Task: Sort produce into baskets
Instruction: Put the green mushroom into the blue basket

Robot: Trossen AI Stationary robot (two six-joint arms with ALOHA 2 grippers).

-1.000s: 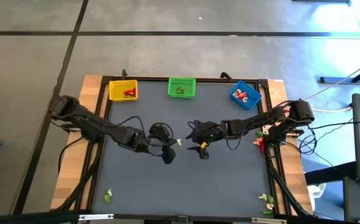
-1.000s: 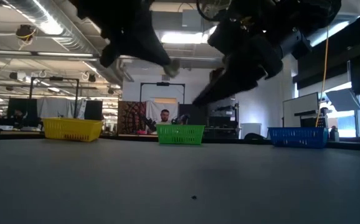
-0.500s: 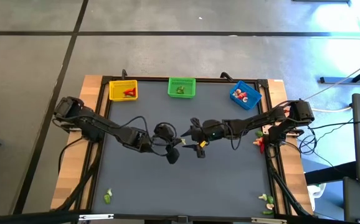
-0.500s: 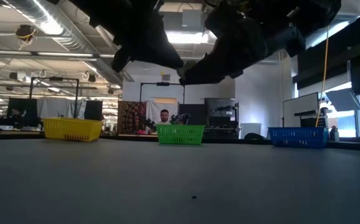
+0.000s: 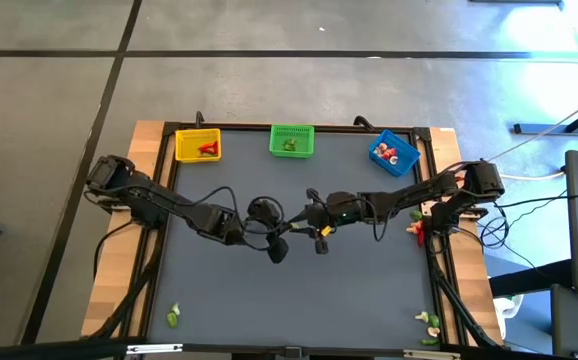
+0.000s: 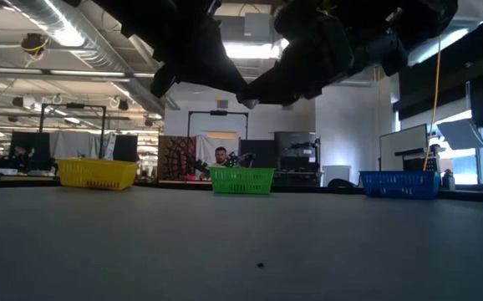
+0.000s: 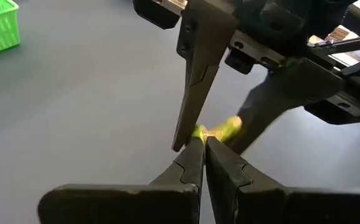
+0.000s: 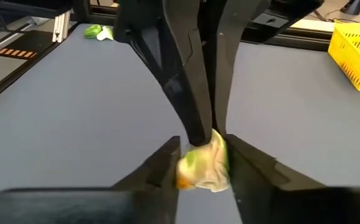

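Where both tools meet, cream-green piece (image 8: 203, 165) mostly hidden; grip unclear

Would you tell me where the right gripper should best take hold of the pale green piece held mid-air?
Probably by the free end of the pale green piece, coming in opposite the left gripper, which pinches its other end; the right gripper already straddles that end.

Both arms reach to mid-desk, raised off it, tips meeting. My left gripper (image 5: 291, 229) is pinched tight. My right gripper (image 8: 200, 163) has fingers (image 8: 159, 168) partly spread, straddling the left tips.
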